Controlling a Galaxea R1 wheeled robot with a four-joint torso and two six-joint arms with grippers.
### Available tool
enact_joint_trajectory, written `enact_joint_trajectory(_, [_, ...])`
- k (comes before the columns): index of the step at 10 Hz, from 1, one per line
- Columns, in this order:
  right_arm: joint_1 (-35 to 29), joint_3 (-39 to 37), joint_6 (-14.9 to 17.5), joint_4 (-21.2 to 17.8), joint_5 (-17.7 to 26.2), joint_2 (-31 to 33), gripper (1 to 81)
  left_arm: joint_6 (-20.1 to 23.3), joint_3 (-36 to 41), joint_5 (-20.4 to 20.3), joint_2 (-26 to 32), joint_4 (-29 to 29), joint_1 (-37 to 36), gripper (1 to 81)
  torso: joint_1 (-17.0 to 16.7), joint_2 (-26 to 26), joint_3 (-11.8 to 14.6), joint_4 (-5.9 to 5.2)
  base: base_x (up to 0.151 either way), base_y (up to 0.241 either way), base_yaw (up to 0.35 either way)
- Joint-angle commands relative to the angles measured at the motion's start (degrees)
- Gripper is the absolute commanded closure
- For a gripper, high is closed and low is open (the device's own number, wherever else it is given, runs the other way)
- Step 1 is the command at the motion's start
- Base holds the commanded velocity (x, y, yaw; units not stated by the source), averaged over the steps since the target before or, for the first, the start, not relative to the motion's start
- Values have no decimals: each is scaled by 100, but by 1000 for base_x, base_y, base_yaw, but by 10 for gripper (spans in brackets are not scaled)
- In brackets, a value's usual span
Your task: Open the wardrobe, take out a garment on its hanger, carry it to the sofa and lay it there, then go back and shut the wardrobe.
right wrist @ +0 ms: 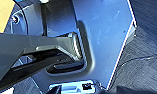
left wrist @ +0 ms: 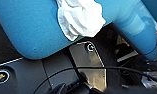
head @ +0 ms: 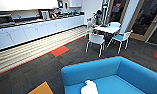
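The white garment lies bunched up on the seat of the blue sofa, right below me. My right claw is open, but I cannot tell if the left one is open or shut. Past the sofa stand white chairs by a small table. A person sits there.

Dark grey carpet-tile floor with red-orange and yellow-orange patches, pale striped strip beside long white kitchen cabinets. Farther back, white chairs around small white tabletop, seated person, wood-framed glass doors.
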State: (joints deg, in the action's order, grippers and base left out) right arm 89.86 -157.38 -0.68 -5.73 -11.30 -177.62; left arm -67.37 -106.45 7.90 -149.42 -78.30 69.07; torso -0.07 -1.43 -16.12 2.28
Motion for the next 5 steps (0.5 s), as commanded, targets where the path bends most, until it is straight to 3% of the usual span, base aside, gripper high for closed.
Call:
enact_joint_trajectory(1, [-59, 15, 16, 2, 383, -48, 10, 22, -737, -913, -150, -335, 102, 10, 7, 0, 0, 0, 0, 0, 0])
enact_joint_trajectory(3, [-77, 15, 16, 10, 427, -48, 10, 22, -990, -931, -246, -404, 269, 10, 7, 0, 0, 0, -33, 0, 0])
enact_joint_trajectory(5, [-77, 15, 16, 10, 427, -57, 10, 22, -1307, -957, -379, -527, 401, 10, 13, 4, 0, 0, -102, 0, 0])
